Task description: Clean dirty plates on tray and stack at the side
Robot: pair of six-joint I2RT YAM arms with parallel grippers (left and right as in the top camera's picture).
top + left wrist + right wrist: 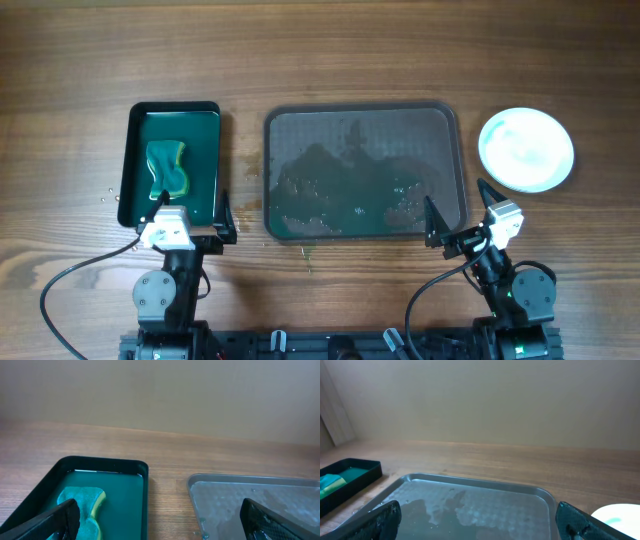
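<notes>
The dark grey tray (362, 116) lies in the middle of the table, wet with teal smears and holding no plates; it also shows in the left wrist view (260, 485) and right wrist view (470, 495). White plates (526, 150) sit in one stack on the wood right of the tray, a pale teal tint on the top one; their edge shows in the right wrist view (620, 514). How many are stacked I cannot tell. My left gripper (190, 215) is open and empty near the front edge. My right gripper (460, 218) is open and empty at the tray's front right corner.
A small black tray (170, 160) with green liquid holds a teal and yellow sponge (166, 168) at the left; it also shows in the left wrist view (100, 485). Droplets lie on the wood between the two trays.
</notes>
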